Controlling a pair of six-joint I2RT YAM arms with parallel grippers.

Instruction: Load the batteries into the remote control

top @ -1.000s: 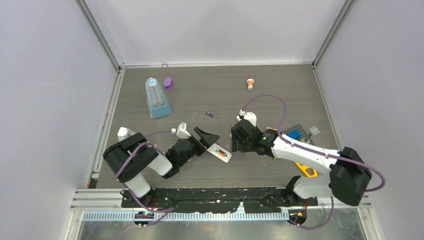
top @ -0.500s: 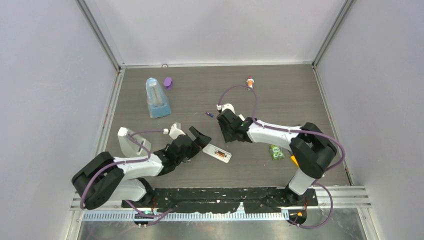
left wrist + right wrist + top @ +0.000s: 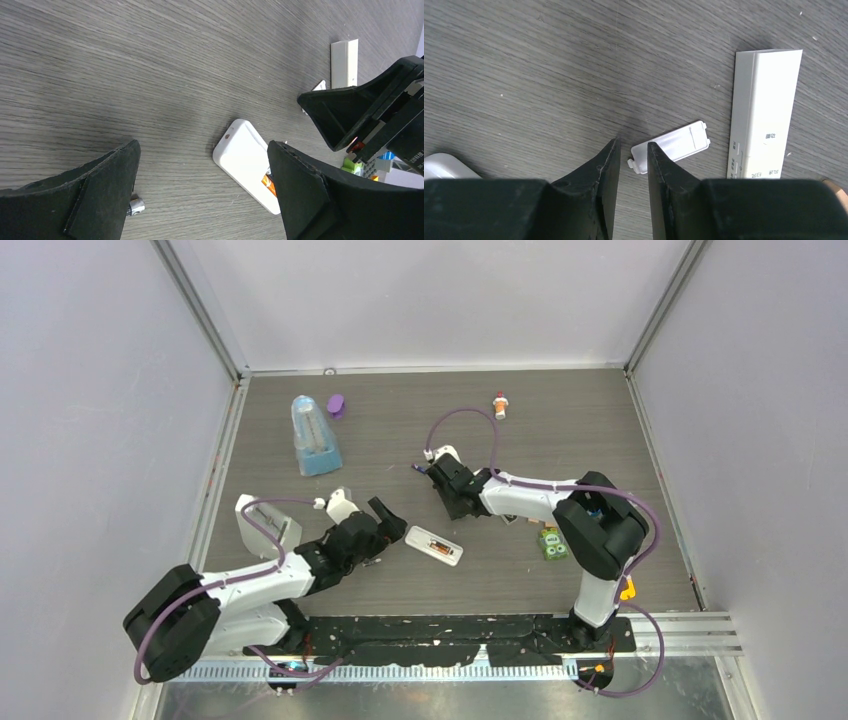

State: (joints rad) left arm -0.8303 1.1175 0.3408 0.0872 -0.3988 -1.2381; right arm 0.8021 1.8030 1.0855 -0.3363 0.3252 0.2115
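Three pale walls with aluminium corner posts box in one dark grey wood-grain table, and two white-and-black arms reach out over it from the near edge.

One translucent blue container stands at the far left with one purple cap just beside it. One remote control lies flat near the middle of the table, back upward and its compartment uncovered, between the two arms. The left gripper hangs just short of it with its fingers spread wide and nothing in them.

One plain white bar lies beyond the right arm. It carries a small dark printed label, too fine to read. One red-and-white capped bottle sits far back, and one green block lies by the right arm; its markings are illegible too.

One small white battery cover lies beside the bar. Its tabbed end shows in the thin gap of the right gripper, whose fingers are drawn close together; I cannot tell whether they pinch it.

I count three batteries: an orange battery seated in the remote, a silver-tipped battery on the table at the left finger, and a purple battery beside the right gripper.
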